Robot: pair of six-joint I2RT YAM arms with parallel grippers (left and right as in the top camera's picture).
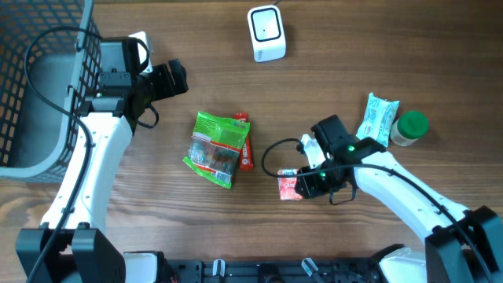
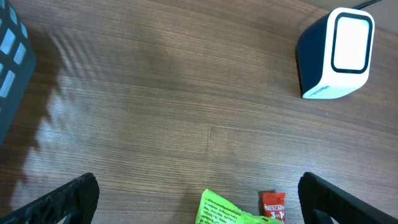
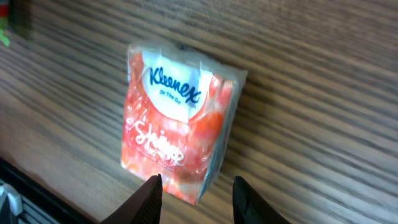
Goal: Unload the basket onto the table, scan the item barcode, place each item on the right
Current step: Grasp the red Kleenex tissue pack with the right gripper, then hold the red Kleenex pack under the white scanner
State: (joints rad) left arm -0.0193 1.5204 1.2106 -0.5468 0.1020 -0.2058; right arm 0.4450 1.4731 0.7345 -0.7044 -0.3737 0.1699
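While the right claw (image 3: 198, 198) stands partly spread with the lower corner of the Kleenex pack (image 3: 177, 124) between its tips, the slick, crinkly film could be pinched without the soft wad inside and lost. No barcode is shown by the rectangular pack, laid flat on the grained bench (image 1: 377, 47) at lower centre-right overhead, so a wrong face could be offered to the boxy white scanner (image 1: 266, 33); the left claw (image 2: 199, 202) is spread wide.
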